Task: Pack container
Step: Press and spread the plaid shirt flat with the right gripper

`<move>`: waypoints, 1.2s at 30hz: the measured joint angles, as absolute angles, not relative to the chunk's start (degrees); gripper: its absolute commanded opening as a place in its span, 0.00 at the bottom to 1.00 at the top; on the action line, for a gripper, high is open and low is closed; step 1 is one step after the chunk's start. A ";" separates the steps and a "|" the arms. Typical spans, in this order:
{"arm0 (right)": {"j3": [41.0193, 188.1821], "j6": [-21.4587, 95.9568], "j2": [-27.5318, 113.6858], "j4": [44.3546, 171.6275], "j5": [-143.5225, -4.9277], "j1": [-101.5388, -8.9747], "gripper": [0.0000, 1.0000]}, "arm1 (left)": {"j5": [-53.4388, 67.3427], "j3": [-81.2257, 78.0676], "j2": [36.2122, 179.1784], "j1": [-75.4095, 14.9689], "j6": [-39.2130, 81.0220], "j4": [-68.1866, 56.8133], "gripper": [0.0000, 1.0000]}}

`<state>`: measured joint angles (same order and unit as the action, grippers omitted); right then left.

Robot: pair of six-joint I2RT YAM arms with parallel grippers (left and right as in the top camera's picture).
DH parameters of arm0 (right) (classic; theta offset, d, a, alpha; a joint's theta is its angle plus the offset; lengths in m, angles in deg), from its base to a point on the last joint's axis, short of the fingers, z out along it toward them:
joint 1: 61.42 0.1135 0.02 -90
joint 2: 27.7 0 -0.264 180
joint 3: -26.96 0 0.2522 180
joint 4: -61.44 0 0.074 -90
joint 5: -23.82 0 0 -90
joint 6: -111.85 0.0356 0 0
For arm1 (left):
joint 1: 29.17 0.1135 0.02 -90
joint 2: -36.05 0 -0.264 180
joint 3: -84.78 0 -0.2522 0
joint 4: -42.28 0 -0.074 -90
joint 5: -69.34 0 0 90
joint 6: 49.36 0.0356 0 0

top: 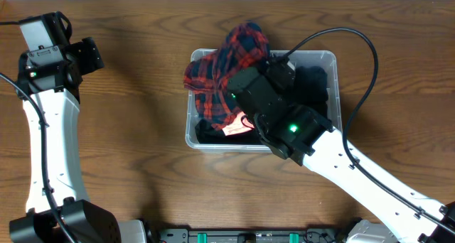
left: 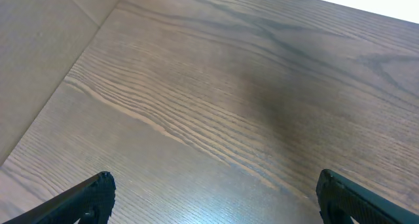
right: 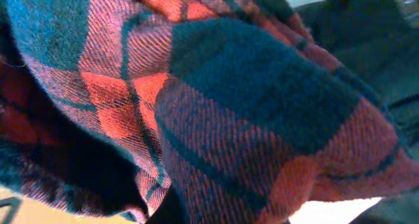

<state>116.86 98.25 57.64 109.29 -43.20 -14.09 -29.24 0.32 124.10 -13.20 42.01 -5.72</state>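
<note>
I am pinching the plaid cloth (top: 213, 72) in my closed right hand (top: 233, 106) over the container (top: 335, 79); my left hand (left: 211, 194) is hanging wide open.

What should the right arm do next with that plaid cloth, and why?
Probably lower the right arm a little, pressing the plaid cloth down into the container. The cloth is heaped above the rim and spills over the far left corner. It also fills the right wrist view, so that wrist is already close against it.
</note>
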 measured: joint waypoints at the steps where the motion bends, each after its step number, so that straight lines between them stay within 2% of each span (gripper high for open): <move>1: 116.86 98.34 57.64 110.06 -43.07 -14.09 0.01 | -29.24 0.32 124.08 -13.20 42.01 -5.72 0.98; 18: 116.88 98.82 57.64 126.23 -33.43 -14.07 0.01 | -29.24 0.32 124.10 -13.20 41.99 -5.72 0.98; 32: 116.88 98.80 57.64 131.59 -30.65 -14.92 0.01 | -29.24 0.32 124.10 -13.20 42.01 -5.72 0.98; 36: 116.88 97.42 57.64 131.76 -30.41 -15.84 0.05 | -29.24 0.32 124.08 -13.20 42.01 -5.72 0.98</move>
